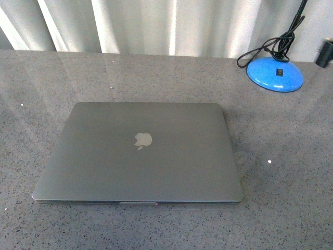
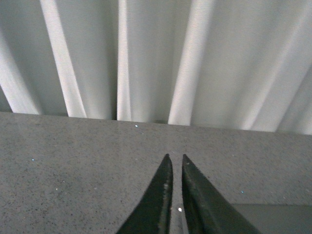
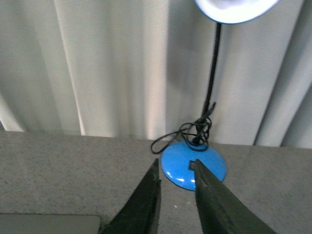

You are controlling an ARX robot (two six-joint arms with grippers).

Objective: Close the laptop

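- The table (image 1: pixel 291 177), grey speckled stone, fills most of the front view and runs under both grippers; neither arm shows in that view.
- The curtain (image 1: pixel 156 23), pale and pleated, hangs along the table's far edge, well beyond both sets of jaws.
- The laptop (image 1: pixel 138 153) lies flat on the table with its lid down, the apple logo (image 1: pixel 143 140) facing up. Only a grey corner of it shows at the edge of each wrist view, close under the jaws and a little to one side of them.
- Judged from that, the closing looks done: the front edge shows one thin seam and no screen or keys.
- What is left is to hold off. A good finish, I'd say, means keeping both arms lifted clear and putting no more weight on the lid.
- The lamp (image 3: pixel 194 168), blue-based with a black neck and a tangle of black cord (image 3: pixel 187 132), stands straight ahead of the right gripper (image 3: pixel 176 170), well apart from the laptop. It is the one thing to avoid if that arm swings out.
- The right gripper's jaws stand slightly spread, holding nothing.
- The left gripper (image 2: pixel 175 163) has its jaws almost together, a thin gap between the tips, nothing pinched, only bare table ahead.
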